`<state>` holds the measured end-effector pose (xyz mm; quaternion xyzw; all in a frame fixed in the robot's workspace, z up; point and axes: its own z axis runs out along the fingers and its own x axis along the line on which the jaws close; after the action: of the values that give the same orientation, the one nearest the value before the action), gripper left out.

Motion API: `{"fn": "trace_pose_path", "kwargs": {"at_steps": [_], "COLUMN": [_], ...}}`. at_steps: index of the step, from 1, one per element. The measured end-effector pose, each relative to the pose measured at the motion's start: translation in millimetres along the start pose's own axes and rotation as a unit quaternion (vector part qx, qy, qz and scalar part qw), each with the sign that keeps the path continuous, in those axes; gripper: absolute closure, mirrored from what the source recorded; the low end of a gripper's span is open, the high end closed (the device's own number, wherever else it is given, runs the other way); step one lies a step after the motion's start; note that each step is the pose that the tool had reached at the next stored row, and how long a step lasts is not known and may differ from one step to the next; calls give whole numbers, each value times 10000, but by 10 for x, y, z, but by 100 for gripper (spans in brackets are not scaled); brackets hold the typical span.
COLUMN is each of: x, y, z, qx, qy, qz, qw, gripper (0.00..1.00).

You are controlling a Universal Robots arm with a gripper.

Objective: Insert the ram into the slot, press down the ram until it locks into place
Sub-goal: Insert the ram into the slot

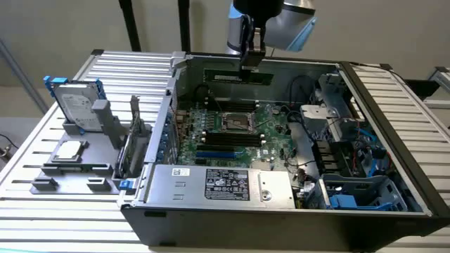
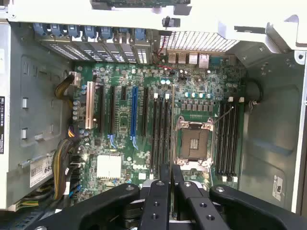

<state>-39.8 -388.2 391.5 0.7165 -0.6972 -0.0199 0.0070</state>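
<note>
My gripper point(image 1: 251, 64) hangs above the motherboard of the open computer case, shut on the ram point(image 1: 237, 77). The ram is a long dark-green stick with a pale label, held level and well above the green motherboard point(image 1: 271, 139). Black memory slots point(image 1: 228, 138) lie in parallel rows beside the square silver CPU socket point(image 1: 239, 122). The wrist view looks straight down on the board. There the fingers point(image 2: 158, 196) stand close together over one group of black slots point(image 2: 160, 134), and a second group point(image 2: 228, 139) lies past the CPU socket point(image 2: 194, 143).
The metal case walls point(image 1: 393, 137) enclose the board. A silver power supply point(image 1: 218, 184) sits at the near end, with blue slots point(image 1: 214, 154) just behind it. Cables and drive bays point(image 1: 344, 153) crowd the exterior view's right. A grey fixture point(image 1: 74, 158) with a hard drive point(image 1: 74, 103) stands at the left.
</note>
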Motion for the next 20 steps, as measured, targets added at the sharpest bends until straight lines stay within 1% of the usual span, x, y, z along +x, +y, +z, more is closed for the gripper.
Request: {"fn": "trace_pose_path", "kwargs": {"at_steps": [20], "x": [0], "y": [1], "z": [1], "qx": [0], "qy": [-2], "qz": [1], "qw": [10000], "gripper": [87]}}
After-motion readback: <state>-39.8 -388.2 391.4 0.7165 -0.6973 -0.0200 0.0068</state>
